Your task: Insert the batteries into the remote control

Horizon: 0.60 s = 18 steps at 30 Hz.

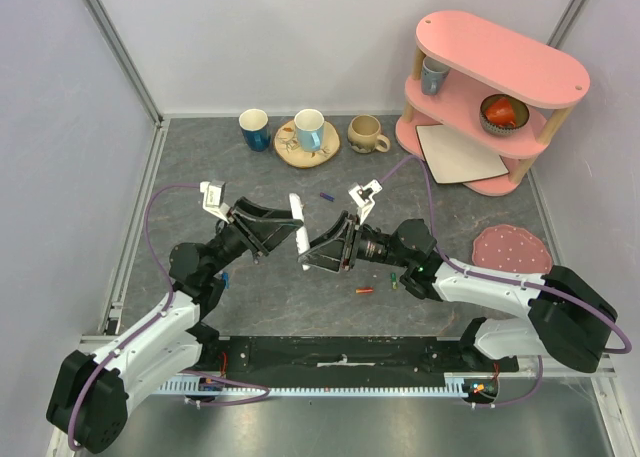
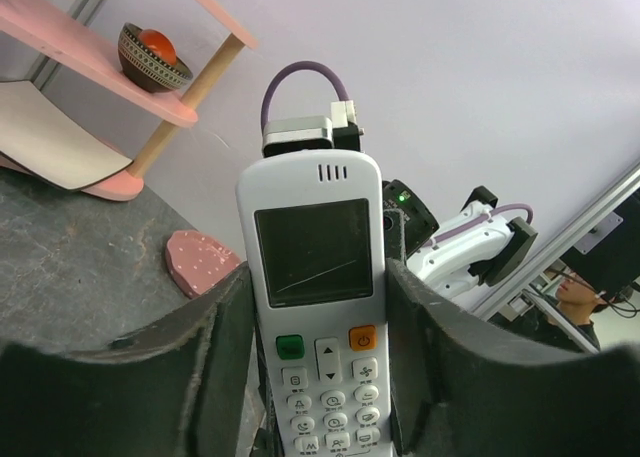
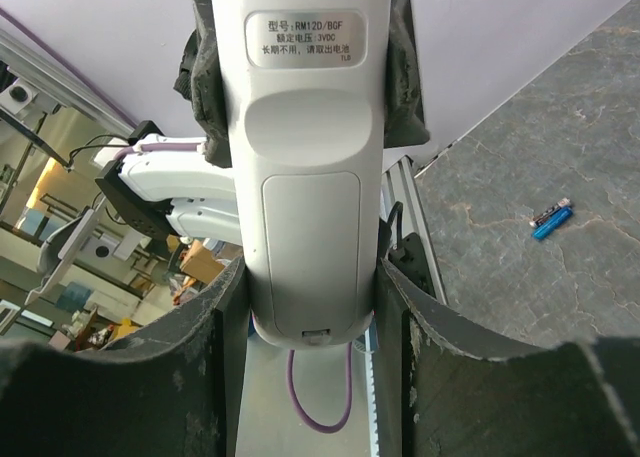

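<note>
My left claw (image 2: 315, 377) is pinching the remote control (image 2: 318, 247) by its button end and holding it up off the counter (image 1: 200, 167), near the middle of the top view, screen facing my left wrist. My right claw (image 3: 310, 322) sits at the 4 o'clock side of the remote. Its pads (image 3: 215, 327) flank the bottom end, where the battery cover (image 3: 310, 247) faces my right wrist. They look right against the plastic, and they are already pressing on it.

The cover looks shut, so I judge no cell is loaded. The batteries (image 1: 365, 291) lie loose on the counter: a red-orange one at 5 o'clock from the remote, a darker one (image 1: 326, 195) at 1 o'clock, and a blue one (image 3: 552, 222) at 3 o'clock in my right wrist view.

What worries me:
- Both claws on one slim body. If my arms move out of step, the remote twists or pops out of a grip.
- My right pads sit beside the cover. Squeezing there could pinch it shut so it won't slide.
- If my left claw lets go before the right has a firm hold, the remote drops.
- The cells are thin and round, and a nudge could roll them away.
</note>
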{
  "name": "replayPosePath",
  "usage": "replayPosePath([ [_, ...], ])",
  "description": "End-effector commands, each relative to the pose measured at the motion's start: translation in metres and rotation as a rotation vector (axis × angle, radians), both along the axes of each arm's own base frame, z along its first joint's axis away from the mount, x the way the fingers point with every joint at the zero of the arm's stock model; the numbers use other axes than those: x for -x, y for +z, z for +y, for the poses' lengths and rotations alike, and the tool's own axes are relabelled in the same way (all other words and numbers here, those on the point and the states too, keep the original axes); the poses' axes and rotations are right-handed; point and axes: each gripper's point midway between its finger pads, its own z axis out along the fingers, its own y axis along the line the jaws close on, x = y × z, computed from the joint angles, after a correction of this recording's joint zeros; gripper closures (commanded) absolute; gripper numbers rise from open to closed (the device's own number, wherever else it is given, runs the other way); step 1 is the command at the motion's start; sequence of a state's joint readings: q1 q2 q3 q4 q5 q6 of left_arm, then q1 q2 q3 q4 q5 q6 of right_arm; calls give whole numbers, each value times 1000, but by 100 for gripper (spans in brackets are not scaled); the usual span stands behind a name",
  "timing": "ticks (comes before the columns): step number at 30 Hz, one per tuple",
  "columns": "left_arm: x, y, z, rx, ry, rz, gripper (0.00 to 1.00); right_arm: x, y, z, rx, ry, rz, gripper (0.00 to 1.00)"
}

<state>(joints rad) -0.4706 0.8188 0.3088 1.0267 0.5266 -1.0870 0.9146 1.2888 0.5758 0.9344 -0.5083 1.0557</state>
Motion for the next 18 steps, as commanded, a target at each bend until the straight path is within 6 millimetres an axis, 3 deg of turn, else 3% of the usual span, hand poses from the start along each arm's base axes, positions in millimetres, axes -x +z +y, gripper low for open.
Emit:
replayPosePath([
  [1, 1, 13, 2, 20, -5, -4, 34, 13, 15, -4, -45, 48, -58, 66],
  [6, -4, 11, 0, -36, 11, 34, 2, 14, 13, -9, 45, 30, -109, 66],
  [10, -7, 9, 7, -55, 54, 40, 1, 4, 1, -18, 205, -58, -185, 65],
  [11, -10, 4, 8, -76, 68, 69, 1, 7, -18, -23, 307, -60, -161, 65],
  [13, -15, 4, 11, -120, 118, 63, 1, -2, -16, -28, 395, -109, -251, 65],
  [14, -21, -7, 11, -181, 134, 132, 1, -5, -32, -35, 495, -151, -240, 65],
  [15, -28, -12, 15, -228, 182, 136, 1, -9, -29, -38, 535, -178, -261, 65],
  [17, -34, -16, 18, -290, 215, 170, 1, -23, -49, -53, 677, -258, -273, 65],
  [18, -37, -27, 21, -329, 238, 204, 1, -28, -48, -56, 702, -286, -282, 65],
])
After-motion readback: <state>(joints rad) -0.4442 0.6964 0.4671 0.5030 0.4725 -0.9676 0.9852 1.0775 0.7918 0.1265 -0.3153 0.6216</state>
